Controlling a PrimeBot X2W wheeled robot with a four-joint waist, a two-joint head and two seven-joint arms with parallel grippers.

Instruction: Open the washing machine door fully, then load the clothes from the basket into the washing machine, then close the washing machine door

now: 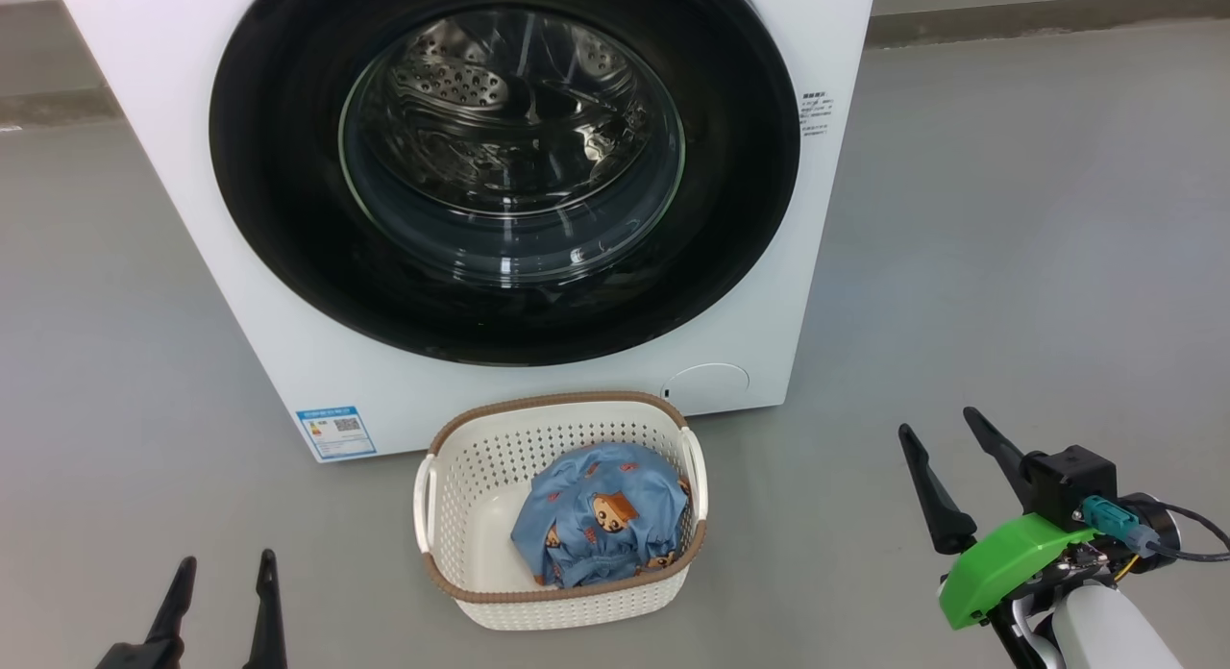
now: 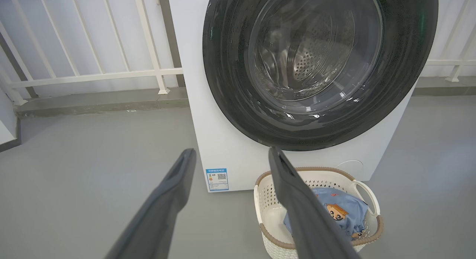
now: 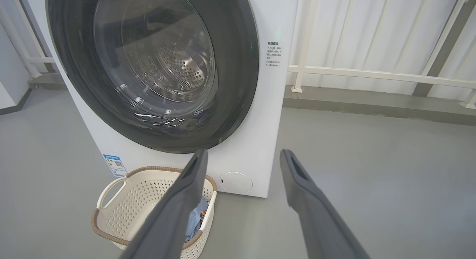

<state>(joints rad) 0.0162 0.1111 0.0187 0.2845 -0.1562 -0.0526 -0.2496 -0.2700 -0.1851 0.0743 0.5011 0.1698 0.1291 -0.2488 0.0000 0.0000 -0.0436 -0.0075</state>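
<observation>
The large round glass door with its glossy black rim (image 1: 279, 169) sat shut on the big white front-loading washing machine (image 1: 384, 385), ahead and up-left of the right end effector (image 1: 936, 420), fingers apart, empty, looking the nearer; the left end effector (image 1: 228, 557) hung low, likewise apart.

White washing machine (image 1: 240, 294) with a glossy black-rimmed door (image 1: 279, 217); cream perforated basket (image 1: 480, 477), brown woven rim; blue clothes (image 1: 596, 515) printed with orange-brown bears; grey floor (image 1: 1009, 265); blue sticker (image 1: 335, 432).
</observation>
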